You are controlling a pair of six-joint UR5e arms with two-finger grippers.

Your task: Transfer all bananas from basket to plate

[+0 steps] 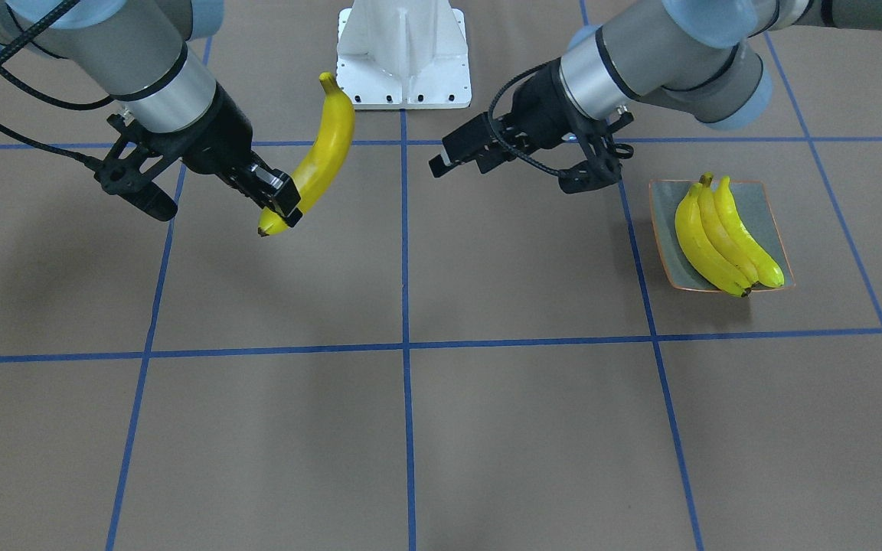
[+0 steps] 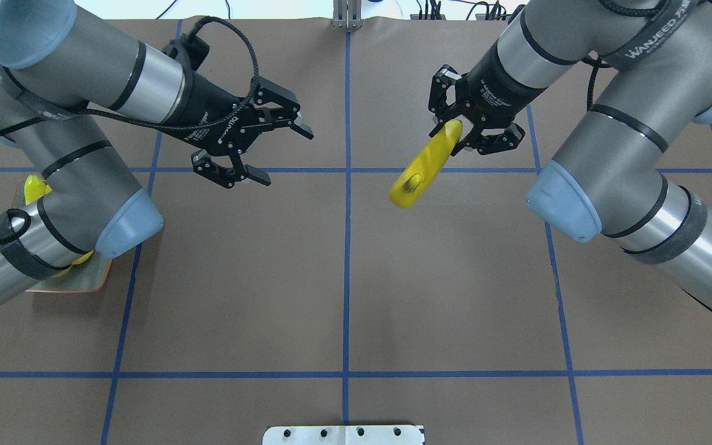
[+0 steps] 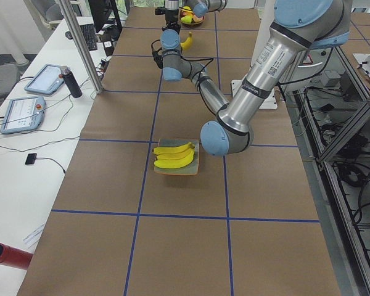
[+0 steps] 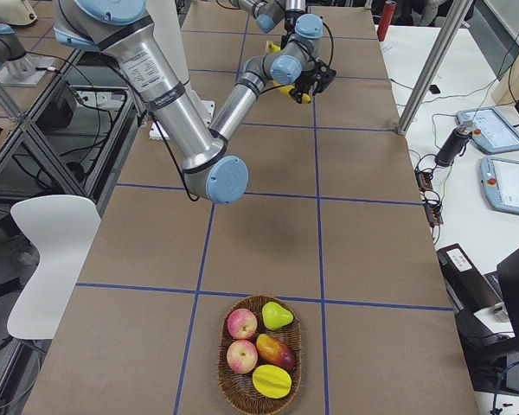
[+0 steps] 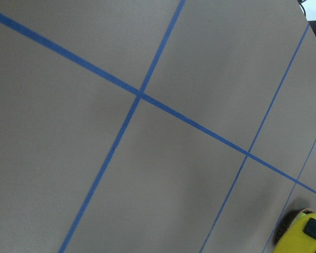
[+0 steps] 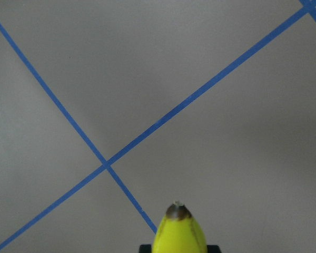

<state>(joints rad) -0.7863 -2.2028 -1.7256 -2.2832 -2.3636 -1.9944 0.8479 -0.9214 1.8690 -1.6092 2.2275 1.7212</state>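
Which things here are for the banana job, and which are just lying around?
For the job:
held banana
right end effector gripping it
three bananas on the plate
basket
open left end effector

Just lying about:
other fruit in the basket
tablets
chair

You have the right gripper [image 1: 282, 200] raised, jaws clamped on a banana [image 1: 328, 145]; the left gripper [image 2: 285, 156] hovers facing it, jaws spread wide.
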